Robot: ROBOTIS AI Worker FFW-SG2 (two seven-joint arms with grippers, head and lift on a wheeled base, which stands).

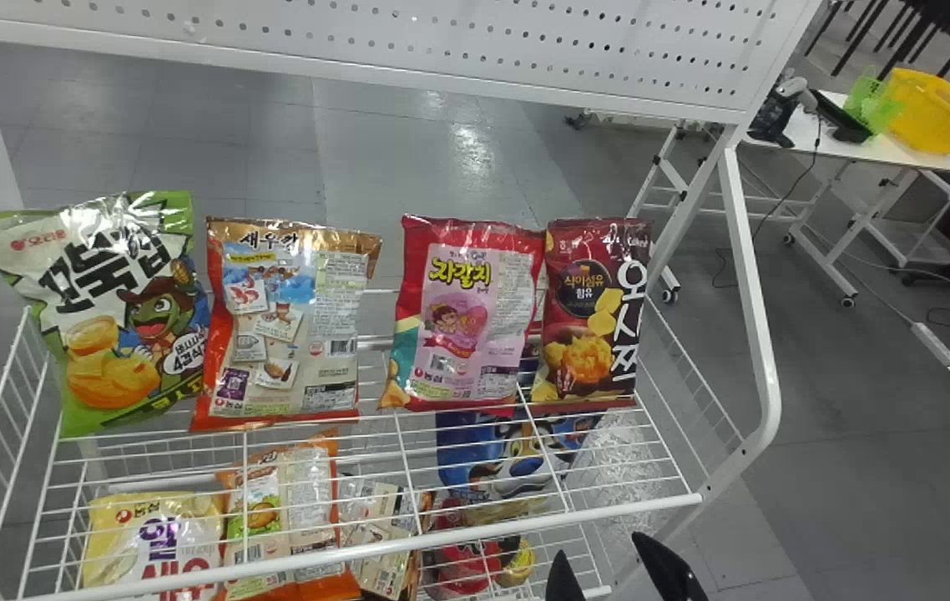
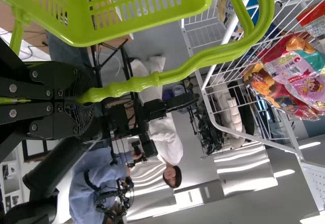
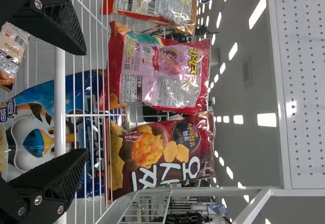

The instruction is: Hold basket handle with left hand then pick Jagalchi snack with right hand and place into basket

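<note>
Clamping the basket handle with the left gripper, closed snugly on the green bar, with the basket attached. Holding the right gripper open and empty at the lower right of the head view's frame, well below the row of upright snacks.

Find the Jagalchi snack near mid-frame, standing on the upper level of the white wire rack, between an orange-edged bag to the left and a dark red bag close on the right (touching or only nearly, cannot tell).

Expect light, soft, crinkly handling: puffed film, likely slippery, with breakable pieces inside. Likely to dent and slide under a weak pinch, or to crush under a hard one. Best taken across the width at mid-height or a bit above, with one finger at each side edge and only a gentle squeeze. Take care on the right side, tight against the dark red bag (easy to drag along or knock over).

Pointing top seal up, with the pink printed panel toward the head camera. Long axis running up and down the frame, tipped slightly right at the top. Keep upright while lifting, then lower into the basket.
</note>
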